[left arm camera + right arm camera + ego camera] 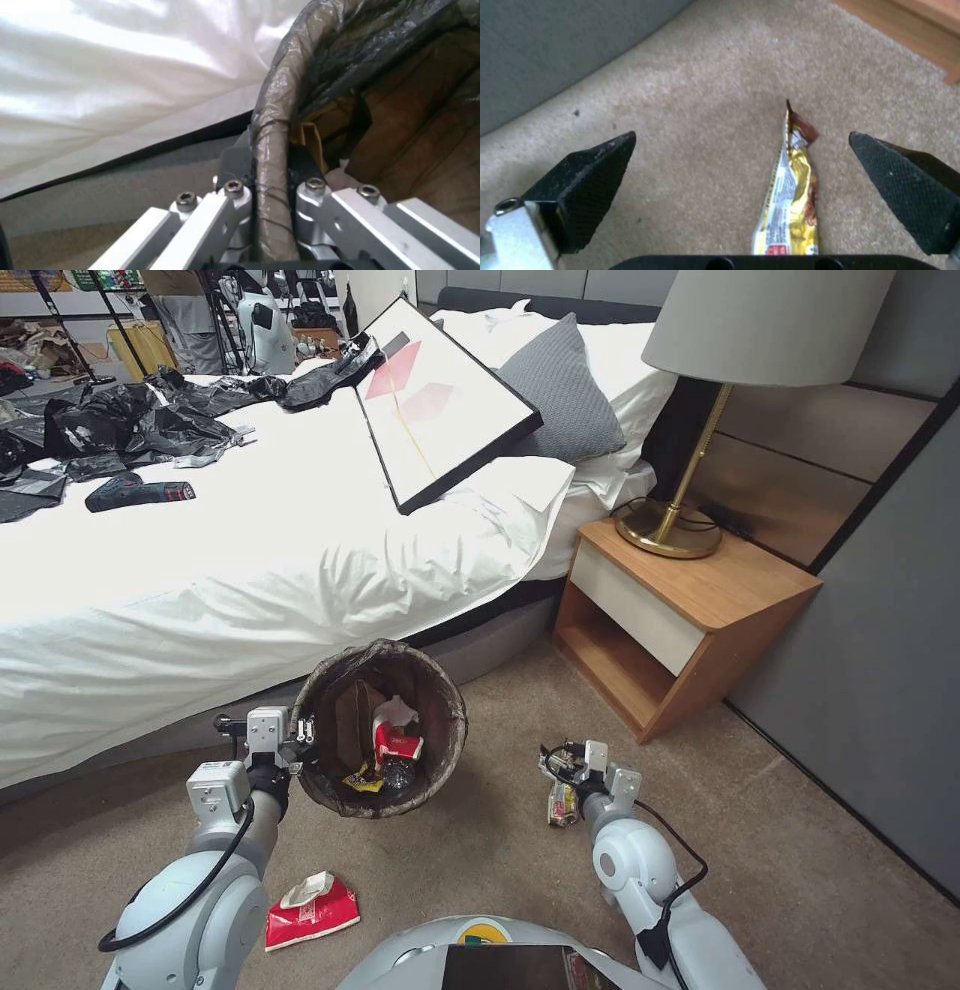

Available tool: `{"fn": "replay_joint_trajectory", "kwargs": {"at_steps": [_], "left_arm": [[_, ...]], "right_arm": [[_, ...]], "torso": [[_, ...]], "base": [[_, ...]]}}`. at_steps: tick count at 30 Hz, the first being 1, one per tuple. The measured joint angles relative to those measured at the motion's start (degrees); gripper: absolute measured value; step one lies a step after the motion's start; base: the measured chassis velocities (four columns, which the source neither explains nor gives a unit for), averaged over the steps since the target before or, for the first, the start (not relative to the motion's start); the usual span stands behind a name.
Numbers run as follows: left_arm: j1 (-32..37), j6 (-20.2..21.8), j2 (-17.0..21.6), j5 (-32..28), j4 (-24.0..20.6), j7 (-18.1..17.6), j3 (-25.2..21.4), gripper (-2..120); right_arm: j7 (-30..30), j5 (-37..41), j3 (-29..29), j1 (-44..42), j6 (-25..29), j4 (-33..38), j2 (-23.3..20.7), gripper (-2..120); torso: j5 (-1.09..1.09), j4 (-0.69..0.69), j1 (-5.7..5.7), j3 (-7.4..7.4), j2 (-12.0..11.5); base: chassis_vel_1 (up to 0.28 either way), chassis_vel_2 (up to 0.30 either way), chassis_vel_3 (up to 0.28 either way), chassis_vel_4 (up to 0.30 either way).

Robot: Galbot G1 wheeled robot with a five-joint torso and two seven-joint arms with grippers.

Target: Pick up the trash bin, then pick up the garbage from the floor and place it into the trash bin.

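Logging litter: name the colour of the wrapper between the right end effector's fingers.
Golden yellow wrapper, clearest in the right wrist view.

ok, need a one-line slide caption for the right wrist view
Right tool open above the carpet, fingers straddling a yellow snack wrapper that lies between them, not yet gripped.

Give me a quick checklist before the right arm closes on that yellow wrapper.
1. Left gripper shut on the trash bin rim: ok.
2. Right gripper fingers open: ok.
3. Yellow wrapper between the fingers: ok, though off-centre toward one finger.
4. Wrapper free of other litter: ok.
5. Bin has room left: ok.
6. Red-and-white packet on the carpet: not ok, yet to collect.
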Motion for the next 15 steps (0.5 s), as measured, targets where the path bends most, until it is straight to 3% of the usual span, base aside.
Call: {"fn": "replay_joint_trajectory", "kwargs": {"at_steps": [15], "left_arm": [[-1.6, -0.1, 0.2, -0.3, 1.4, 0.0, 0.7, 5]], "right_arm": [[-1.8, -4.1, -0.2, 1.6, 2.3, -9.2, 3.0, 100]], "torso": [[0.0, 0.0, 0.0, 0.0, 0.0]], "base": [[0.0, 0.0, 0.0, 0.0]]}}
